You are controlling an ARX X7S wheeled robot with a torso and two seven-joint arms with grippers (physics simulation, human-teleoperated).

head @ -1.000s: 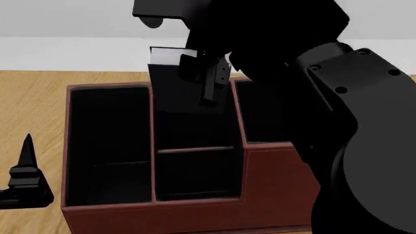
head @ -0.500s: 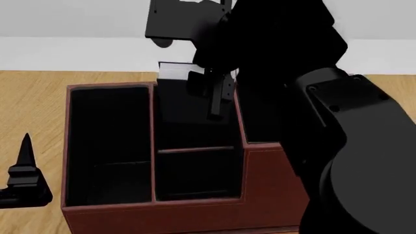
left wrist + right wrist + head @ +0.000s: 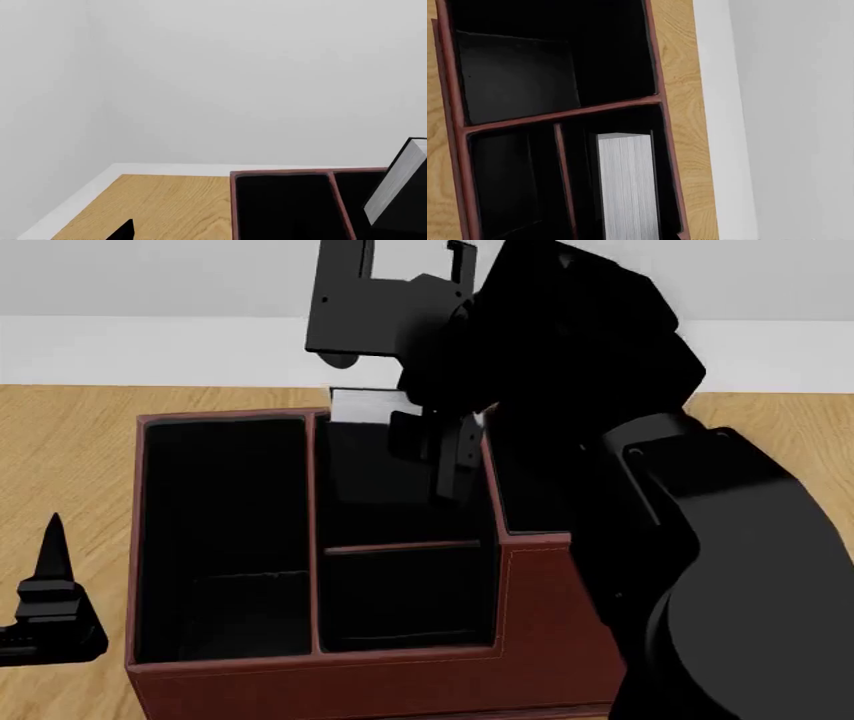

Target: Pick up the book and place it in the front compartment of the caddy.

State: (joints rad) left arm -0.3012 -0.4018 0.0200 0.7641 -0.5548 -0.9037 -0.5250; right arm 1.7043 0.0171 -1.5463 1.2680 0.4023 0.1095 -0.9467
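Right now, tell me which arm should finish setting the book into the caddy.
Right. The right gripper is directly above the caddy, with the book already inside the bay beneath it. The left gripper sits beside the caddy, off to one side.

wooden table | white wall behind | pale floor strip beside table

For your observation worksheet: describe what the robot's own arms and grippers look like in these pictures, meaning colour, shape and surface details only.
In the head view both are matt black. The right arm is bulky, with rounded joint housings showing small round bolt heads, and a flat angular bracket near the wrist. The right gripper has angular, tapering fingers. The left gripper shows a slim pointed finger on a stepped, wider base. No cables, labels or markings are visible.
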